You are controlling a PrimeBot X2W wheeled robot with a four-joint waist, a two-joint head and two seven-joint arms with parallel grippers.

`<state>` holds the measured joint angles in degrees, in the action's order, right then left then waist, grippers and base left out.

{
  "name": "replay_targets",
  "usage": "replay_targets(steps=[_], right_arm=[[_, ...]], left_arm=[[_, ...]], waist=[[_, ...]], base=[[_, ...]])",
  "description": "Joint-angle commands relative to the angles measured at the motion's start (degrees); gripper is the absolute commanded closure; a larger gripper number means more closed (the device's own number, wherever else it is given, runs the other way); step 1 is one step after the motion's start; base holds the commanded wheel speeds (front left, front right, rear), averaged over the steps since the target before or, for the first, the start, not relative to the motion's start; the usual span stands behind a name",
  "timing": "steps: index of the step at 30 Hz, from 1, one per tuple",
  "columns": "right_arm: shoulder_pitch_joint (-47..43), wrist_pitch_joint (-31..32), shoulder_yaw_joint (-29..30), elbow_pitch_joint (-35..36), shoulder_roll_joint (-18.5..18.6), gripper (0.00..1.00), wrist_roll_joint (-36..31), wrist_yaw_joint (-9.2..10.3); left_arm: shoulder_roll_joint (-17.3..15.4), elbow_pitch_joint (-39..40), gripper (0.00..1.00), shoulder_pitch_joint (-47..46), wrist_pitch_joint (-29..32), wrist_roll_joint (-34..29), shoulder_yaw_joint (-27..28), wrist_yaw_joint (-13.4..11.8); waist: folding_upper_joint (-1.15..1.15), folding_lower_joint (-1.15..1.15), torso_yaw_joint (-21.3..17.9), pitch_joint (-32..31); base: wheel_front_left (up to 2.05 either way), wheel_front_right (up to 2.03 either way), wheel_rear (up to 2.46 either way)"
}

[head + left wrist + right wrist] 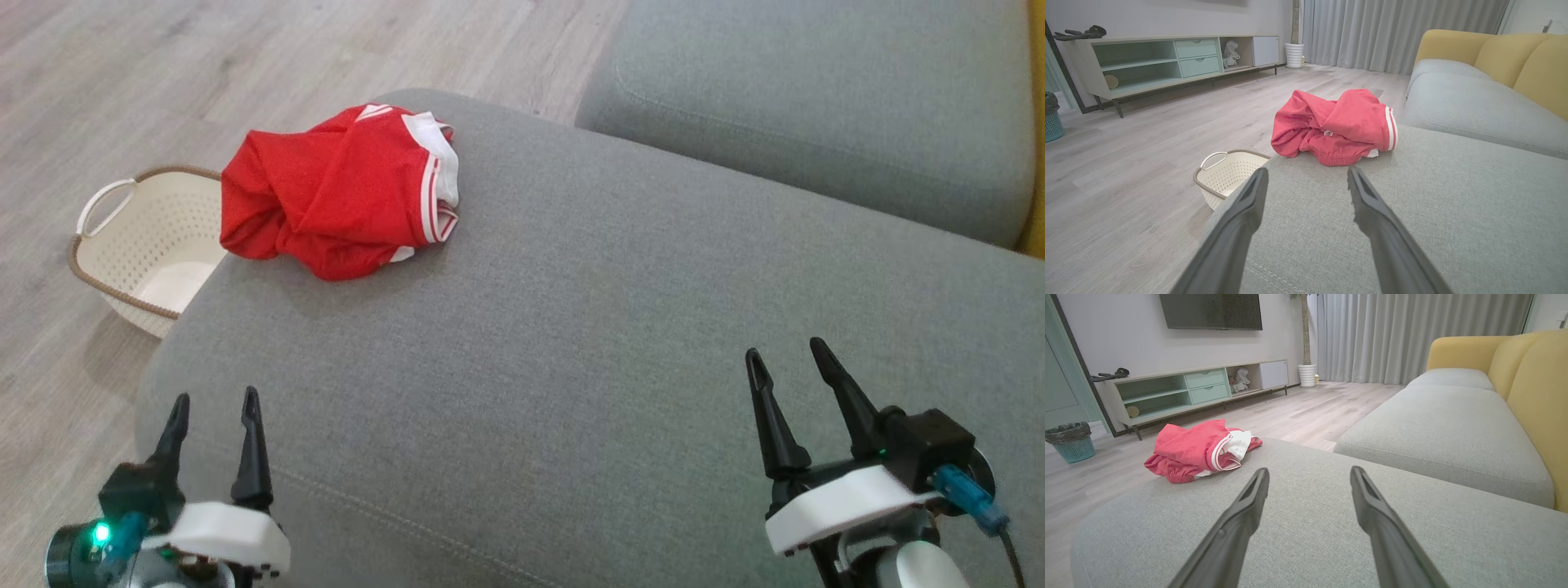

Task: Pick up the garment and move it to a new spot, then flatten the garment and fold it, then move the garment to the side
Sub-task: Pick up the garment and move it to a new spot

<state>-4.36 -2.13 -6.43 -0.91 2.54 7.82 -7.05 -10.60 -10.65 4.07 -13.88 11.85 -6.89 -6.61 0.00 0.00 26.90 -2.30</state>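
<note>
The red garment point(343, 196), a sporty piece with white striped trim, lay in a crumpled heap at the far left corner of the grey sofa seat point(571, 327), one edge reaching the rim of the cushion above a cream perforated basket point(147, 245) that stood on the wooden floor point(122, 82) just beside the sofa. The left hand point(215, 394) hung over the near left part of the seat, fingers spread apart and grasping nothing, pointed toward the heap but well apart from it. The right hand point(784, 347) was likewise released and empty, over the near right part of the seat and farther from the cloth.

By the look of it, none of the task was done: the garment was bunched and untouched, with no fold in it. Everything was left, from the pick-up and carry to a new spot, to the flattening and folding, and last the move to the side
</note>
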Motion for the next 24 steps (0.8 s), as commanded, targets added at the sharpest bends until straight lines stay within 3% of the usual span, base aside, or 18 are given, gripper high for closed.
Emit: replay_targets(steps=[1, 12, 17, 24], right_arm=[[1.4, 0.5, -1.2, 2.5, 0.3, 0.00, -0.2, -0.44], [7.2, 6.1, -1.0, 9.2, 3.9, 0.00, -2.6, -0.44], [11.2, 8.6, -0.7, 12.9, 6.6, 0.00, -3.2, -0.44], [14.2, 10.5, -2.0, 14.6, 9.1, 0.00, -2.7, -0.44]], left_arm=[[-1.0, 1.3, 0.00, -4.8, -0.3, 0.7, 2.0, 0.1], [-0.9, -5.6, 0.00, -18.6, -0.8, 5.1, 4.8, 2.8], [-2.0, -15.5, 0.00, -29.9, -1.0, 6.7, 5.5, 5.9], [-4.8, -35.6, 0.00, -44.7, -0.5, 7.8, 5.6, 9.4]], waist=[[0.00, 0.00, -0.4, 0.8], [0.00, 0.00, -4.8, 14.9], [0.00, 0.00, -6.7, 22.5], [0.00, 0.00, -9.0, 27.9]], base=[[0.00, 0.00, 0.00], [0.00, 0.00, 0.00], [0.00, 0.00, 0.00], [0.00, 0.00, 0.00]])
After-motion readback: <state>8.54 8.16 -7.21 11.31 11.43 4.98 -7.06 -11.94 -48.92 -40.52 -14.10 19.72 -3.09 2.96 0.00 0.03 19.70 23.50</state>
